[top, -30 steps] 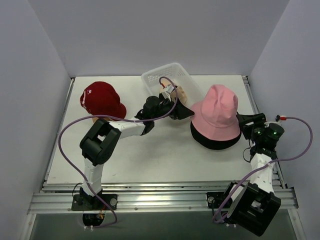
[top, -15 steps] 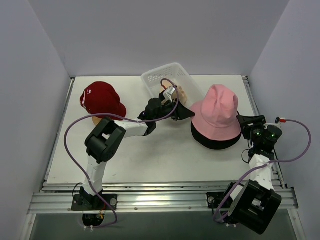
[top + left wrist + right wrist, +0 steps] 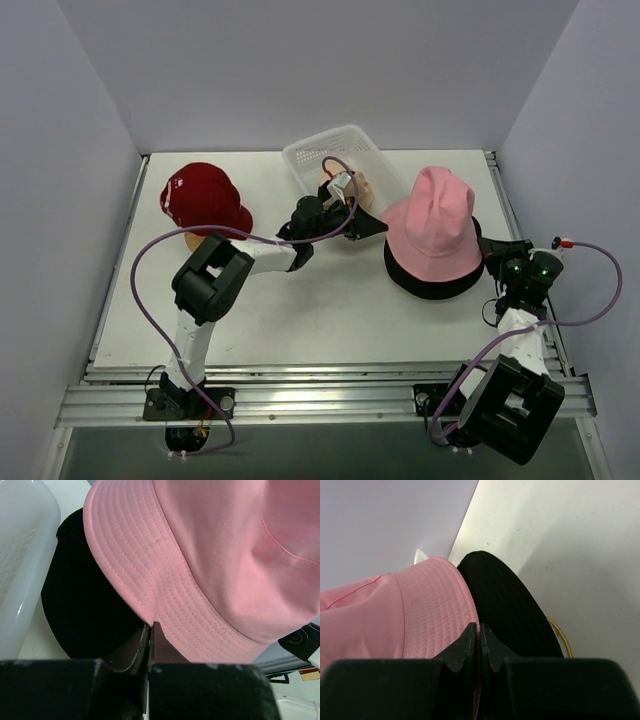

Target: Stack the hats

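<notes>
A pink bucket hat sits over a black bucket hat at the right of the table. My left gripper is shut on the pink brim's left edge, the fingertips pinching the stitched rim. My right gripper is shut on the brim's right edge, with the black brim just beyond it. At the far left lies a red cap with white marks. Something tan shows partly in the basket, half hidden by my left wrist.
A white mesh basket stands at the back centre, its wall close on the left in the left wrist view. A wood-coloured bit pokes out under the red cap. The table's right rail runs close by the hats.
Both grippers have gone from open to shut on the pink hat's brim. The pink crown now stands a little taller and narrower. The right arm has edged forward.
</notes>
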Tool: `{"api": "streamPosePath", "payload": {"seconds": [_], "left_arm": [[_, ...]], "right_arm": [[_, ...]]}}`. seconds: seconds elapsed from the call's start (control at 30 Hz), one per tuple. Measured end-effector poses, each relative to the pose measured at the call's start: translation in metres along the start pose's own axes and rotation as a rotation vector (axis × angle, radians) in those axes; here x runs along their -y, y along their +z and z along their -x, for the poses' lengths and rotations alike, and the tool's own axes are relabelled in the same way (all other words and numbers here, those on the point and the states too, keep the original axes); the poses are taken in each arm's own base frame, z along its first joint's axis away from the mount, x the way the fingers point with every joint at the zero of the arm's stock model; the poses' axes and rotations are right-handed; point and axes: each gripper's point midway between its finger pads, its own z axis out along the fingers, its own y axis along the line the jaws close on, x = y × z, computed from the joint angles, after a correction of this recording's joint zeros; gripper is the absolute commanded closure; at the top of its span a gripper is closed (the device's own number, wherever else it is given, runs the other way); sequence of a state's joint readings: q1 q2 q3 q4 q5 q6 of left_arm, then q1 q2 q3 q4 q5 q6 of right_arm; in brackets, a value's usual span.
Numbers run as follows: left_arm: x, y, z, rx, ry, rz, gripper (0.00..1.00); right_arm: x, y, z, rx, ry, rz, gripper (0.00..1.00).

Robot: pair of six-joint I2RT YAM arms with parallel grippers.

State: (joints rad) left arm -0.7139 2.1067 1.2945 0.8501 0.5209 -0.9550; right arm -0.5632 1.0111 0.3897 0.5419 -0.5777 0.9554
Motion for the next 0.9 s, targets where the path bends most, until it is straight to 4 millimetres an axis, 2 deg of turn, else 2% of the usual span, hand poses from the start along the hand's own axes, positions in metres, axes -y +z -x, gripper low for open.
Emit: {"api": "streamPosePath", "payload": {"seconds": [0.17,0.77,0.9], "left_arm": [[-0.001,0.001,-0.006,-0.012,0.034,0.000,0.98],[-0.017,0.009,-0.048,-0.071,0.200,0.089,0.98],[-0.020,0.010,-0.051,-0.069,0.229,0.107,0.98]], "right_arm": [[0.010,0.004,0.000,-0.002,-0.007,-0.028,1.00],[0.052,0.022,0.002,0.012,-0.060,-0.152,1.00],[0.059,0.027,0.001,0.005,-0.059,-0.160,1.00]]}}
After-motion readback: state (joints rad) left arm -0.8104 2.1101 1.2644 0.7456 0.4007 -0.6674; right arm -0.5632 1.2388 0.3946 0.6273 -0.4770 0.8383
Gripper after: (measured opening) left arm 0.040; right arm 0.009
